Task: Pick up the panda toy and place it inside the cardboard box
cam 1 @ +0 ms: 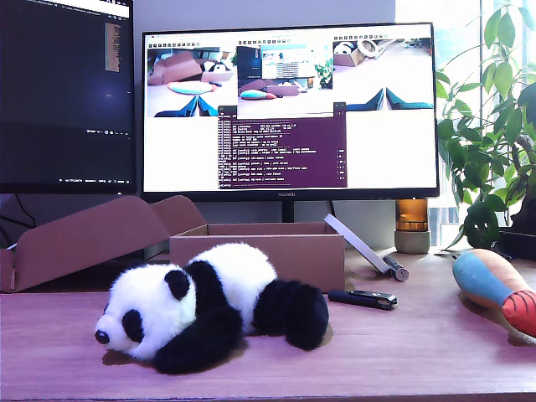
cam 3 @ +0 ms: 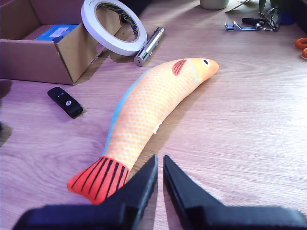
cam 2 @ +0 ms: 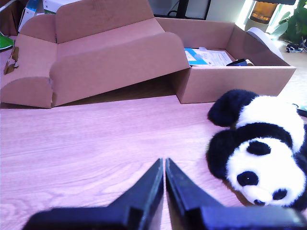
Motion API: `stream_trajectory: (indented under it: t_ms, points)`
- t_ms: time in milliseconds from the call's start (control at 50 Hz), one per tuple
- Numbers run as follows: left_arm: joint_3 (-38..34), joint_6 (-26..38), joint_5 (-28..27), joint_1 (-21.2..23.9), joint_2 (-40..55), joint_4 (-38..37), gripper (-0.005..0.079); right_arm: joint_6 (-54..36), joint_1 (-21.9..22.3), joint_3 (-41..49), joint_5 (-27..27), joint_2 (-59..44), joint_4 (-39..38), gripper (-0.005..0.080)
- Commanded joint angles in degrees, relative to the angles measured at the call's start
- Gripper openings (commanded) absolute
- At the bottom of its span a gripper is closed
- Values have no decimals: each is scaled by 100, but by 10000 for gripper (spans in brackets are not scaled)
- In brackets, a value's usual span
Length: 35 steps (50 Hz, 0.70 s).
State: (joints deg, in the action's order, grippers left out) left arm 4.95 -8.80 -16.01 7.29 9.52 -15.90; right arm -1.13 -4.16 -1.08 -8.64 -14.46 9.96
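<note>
Panda lies just beside our first gripper, whose jaws are all but closed with only a thin slit between them and nothing held; it hovers over bare table, apart from the toy; our second gripper is likewise nearly closed and empty, its tips close by the red tail of the fish, though we cannot tell whether they touch it; in the exterior view neither arm shows, and the panda sprawls belly-down on the table in front of the box, head toward that view's left; the box sits open behind it with papers inside, and a flap stands beside it; past the fish lie a small black device, a tape roll leaning on the box corner, and a metal cylinder; a monitor and a plant stand behind.
</note>
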Motion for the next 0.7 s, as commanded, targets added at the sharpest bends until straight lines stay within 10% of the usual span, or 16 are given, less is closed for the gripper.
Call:
stream_trajectory:
  t_ms: [0,240,680]
  points:
    - [-87,22,-94,-9,22,702,-18,-44,7,-20,-275,2,-282,15]
    - [-87,22,-271,0,22,710,-18,-35,4,-20,-315,2,-284,8]
    - [-87,184,-1436,929,28,1132,-18,-20,-387,-20,-2098,2,-284,-13]
